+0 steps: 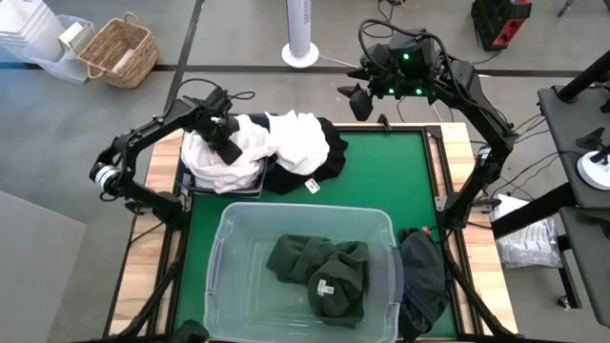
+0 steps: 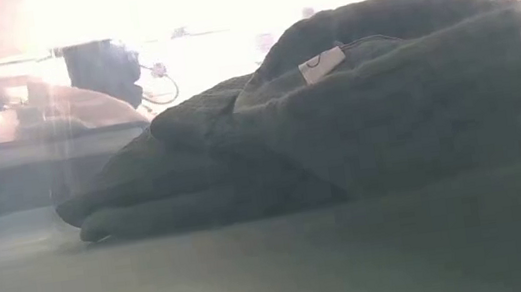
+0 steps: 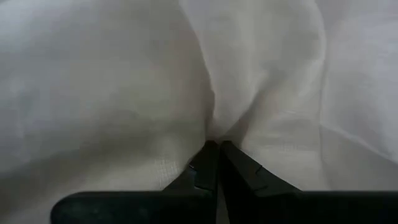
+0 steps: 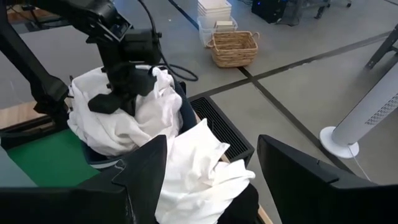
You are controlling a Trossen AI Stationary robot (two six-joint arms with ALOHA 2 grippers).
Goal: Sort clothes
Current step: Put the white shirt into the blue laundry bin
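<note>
A: Where is the left gripper (image 1: pixel 227 145)?

B: In the upper left of the high view, pressed down into the white garments (image 1: pixel 286 143) heaped on the navy blue bin (image 1: pixel 224 188). In the left wrist view its 2 fingers (image 3: pixel 205 168) are closed together, with a fold of white cloth (image 3: pixel 124 93) pinched at their tips.

A: And the right gripper (image 1: pixel 360 100)?

B: It hangs near the top centre of the high view, past the far edge of the green table (image 1: pixel 381 181) and well apart from the clothes. In the right wrist view its 2 fingers (image 4: pixel 146 168) stand wide apart with nothing between them.

A: Where are the other clothes?

B: A black garment (image 1: pixel 329 157) lies under the right side of the white pile, with a small white tag (image 1: pixel 312 186) at its near edge. 1 dark green garment (image 1: pixel 324 272) sits inside the clear plastic tub (image 1: pixel 221 250) at the bottom centre, and the low view shows it close up with its own tag (image 2: pixel 321 63). Another dark garment (image 1: pixel 422 276) lies on the green table top just right of the tub.
</note>
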